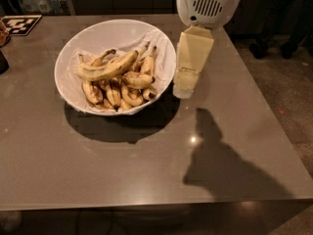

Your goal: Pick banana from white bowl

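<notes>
The white bowl [88, 43] sits on the grey table, left of centre, lined with white paper. It holds several bananas. The banana [108, 68], the longest and palest, lies across the top of the pile, stem toward the upper right. Shorter, browner bananas [115, 94] lie under it. My gripper [186, 89] hangs from the white wrist housing [208, 4] just right of the bowl's right rim, above the table and outside the bowl. It holds nothing.
The grey table [146, 170] reaches to the front edge at the bottom and the right edge near the floor. A black-and-white marker tag [19, 24] lies at the far left corner. A dark object [2, 60] stands at the left edge.
</notes>
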You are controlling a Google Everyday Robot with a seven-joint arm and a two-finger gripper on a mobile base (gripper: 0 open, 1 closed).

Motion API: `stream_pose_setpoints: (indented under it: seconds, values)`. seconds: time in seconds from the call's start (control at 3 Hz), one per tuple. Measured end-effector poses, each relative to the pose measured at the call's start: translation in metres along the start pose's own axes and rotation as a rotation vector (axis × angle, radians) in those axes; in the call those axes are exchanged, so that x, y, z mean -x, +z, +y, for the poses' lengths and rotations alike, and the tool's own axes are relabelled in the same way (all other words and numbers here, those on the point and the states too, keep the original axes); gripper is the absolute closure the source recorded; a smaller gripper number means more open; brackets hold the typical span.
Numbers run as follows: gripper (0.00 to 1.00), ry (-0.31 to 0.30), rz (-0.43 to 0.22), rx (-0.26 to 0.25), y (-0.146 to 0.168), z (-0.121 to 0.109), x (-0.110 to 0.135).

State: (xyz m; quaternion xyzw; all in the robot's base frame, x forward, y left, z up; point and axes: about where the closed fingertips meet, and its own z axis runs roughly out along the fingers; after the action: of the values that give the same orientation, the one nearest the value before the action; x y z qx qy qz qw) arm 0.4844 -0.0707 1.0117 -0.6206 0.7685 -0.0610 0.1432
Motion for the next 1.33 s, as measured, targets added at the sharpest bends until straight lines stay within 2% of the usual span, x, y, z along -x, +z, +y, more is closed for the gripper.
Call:
stream_pose_setpoints:
  seconds: [0.33, 0.67, 1.33]
  values:
    - [0.0, -0.02, 0.014, -0.017, -0.009, 0.015, 0.038]
    - [0.0, -0.103, 0.009, -0.037, -0.01, 0.027, 0.088]
    - [0.0, -0.111, -0.071, -0.091, -0.022, 0.023, 0.111]
